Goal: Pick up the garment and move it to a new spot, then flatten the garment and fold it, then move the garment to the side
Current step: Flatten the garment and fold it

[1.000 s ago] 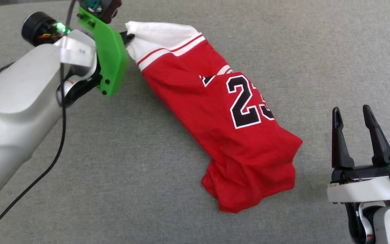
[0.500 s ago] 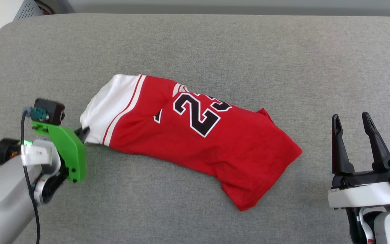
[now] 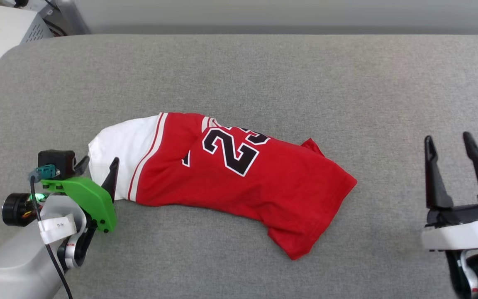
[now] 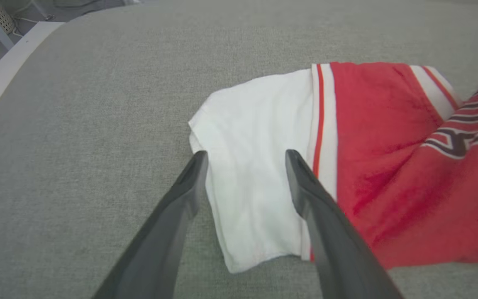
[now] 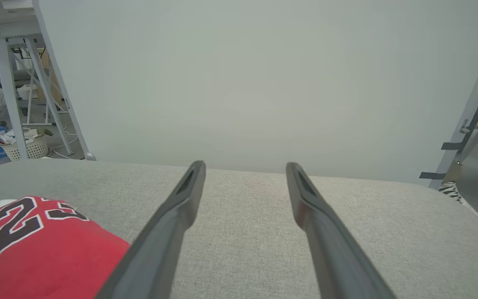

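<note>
Grey woven padding (image 3: pixel 264 70) covers the wide work surface, with a pale wall panel (image 5: pixel 243 83) behind it. At its near left, the left gripper (image 3: pixel 99 165) has its two dark fingers spread and empty, pinching nothing, with the white sleeve (image 4: pixel 255 137) lying between and just beyond their tips. The right gripper (image 3: pixel 448 138) waits well apart at the near right, fingers likewise spread and empty. The shirt (image 3: pixel 239 178) lies loose in the middle of the padding, bunched and doubled over itself with its red hem towards the right. Judging from this, setting it down at a spot looks done, while flattening, folding and moving it aside all remain. A black, white-edged "23" (image 3: pixel 230 151) reads clearly; other lettering beside it is tucked into a crease and cannot be made out.
</note>
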